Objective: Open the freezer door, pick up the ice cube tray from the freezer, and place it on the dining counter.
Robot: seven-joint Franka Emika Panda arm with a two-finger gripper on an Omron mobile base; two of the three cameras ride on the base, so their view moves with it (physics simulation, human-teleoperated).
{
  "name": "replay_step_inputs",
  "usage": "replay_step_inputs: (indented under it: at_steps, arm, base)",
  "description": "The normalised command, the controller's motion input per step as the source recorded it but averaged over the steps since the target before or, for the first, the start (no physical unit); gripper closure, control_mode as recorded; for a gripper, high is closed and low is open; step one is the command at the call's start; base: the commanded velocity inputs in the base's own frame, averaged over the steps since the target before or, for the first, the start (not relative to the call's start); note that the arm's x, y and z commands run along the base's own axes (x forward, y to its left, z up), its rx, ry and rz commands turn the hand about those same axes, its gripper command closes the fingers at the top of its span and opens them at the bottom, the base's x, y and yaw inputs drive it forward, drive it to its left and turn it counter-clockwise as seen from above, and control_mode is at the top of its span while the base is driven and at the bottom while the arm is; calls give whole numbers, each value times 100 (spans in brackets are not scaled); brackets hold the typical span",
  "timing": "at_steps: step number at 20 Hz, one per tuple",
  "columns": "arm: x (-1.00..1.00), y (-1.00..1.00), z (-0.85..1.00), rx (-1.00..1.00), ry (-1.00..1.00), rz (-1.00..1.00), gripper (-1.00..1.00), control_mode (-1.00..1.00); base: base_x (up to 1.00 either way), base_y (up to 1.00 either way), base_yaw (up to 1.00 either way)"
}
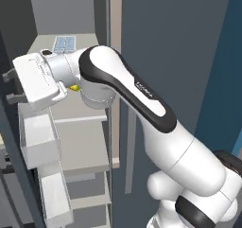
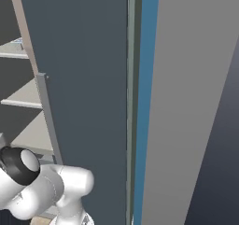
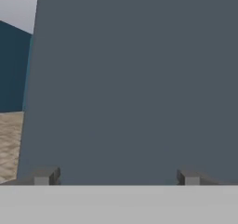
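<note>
Presently | step: door open, reach pending | white two-finger gripper released, left of the shelf | next: swing toward small white blue-celled ice cube tray on light grey freezer shelf

white gridded ice cube tray on top freezer shelf, behind my hand | light grey door bins left of shelves

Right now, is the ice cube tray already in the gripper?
No: the ice cube tray lies on the freezer's upper shelf, and the gripper is open and empty.
</note>
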Motion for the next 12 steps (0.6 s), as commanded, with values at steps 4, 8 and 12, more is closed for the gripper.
replay_step_inputs:
  at_steps: [4, 8, 12]
  arm:
    - [0, 26, 0, -1, -4, 0, -100, -100]
    - [0, 34, -3, -1, 0, 0, -100, -100]
    - [0, 33, 0, -1, 0, 0, -100, -100]
  base:
    - [0, 0, 0]
    - [0, 0, 0]
    - [0, 0, 0]
